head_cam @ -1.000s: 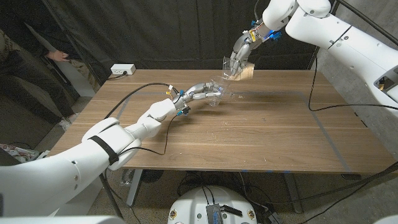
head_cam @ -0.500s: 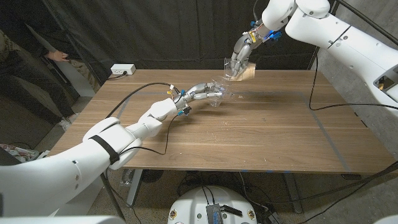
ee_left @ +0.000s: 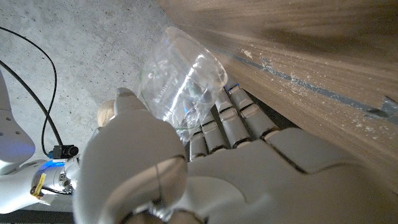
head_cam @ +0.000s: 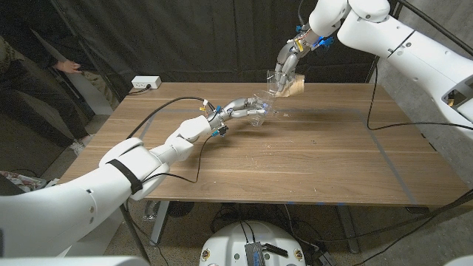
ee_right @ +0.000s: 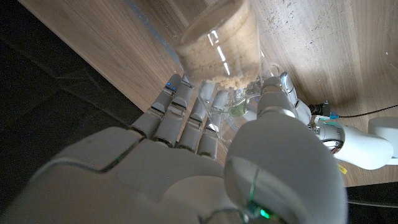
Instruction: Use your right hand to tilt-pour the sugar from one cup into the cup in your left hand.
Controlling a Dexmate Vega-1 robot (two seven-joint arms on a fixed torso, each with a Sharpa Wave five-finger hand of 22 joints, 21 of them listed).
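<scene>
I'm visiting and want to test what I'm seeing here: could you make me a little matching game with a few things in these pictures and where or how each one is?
Things:
1. sugar cup
2. empty cup
3. white box
4. black cable

States or places:
a. at the table's far left corner
b. held by the left hand, clear, nothing in it
c. held up by the right hand, tan grains inside
d. lying across the table's right side

Pairs: 1-c, 2-b, 3-a, 4-d
</scene>
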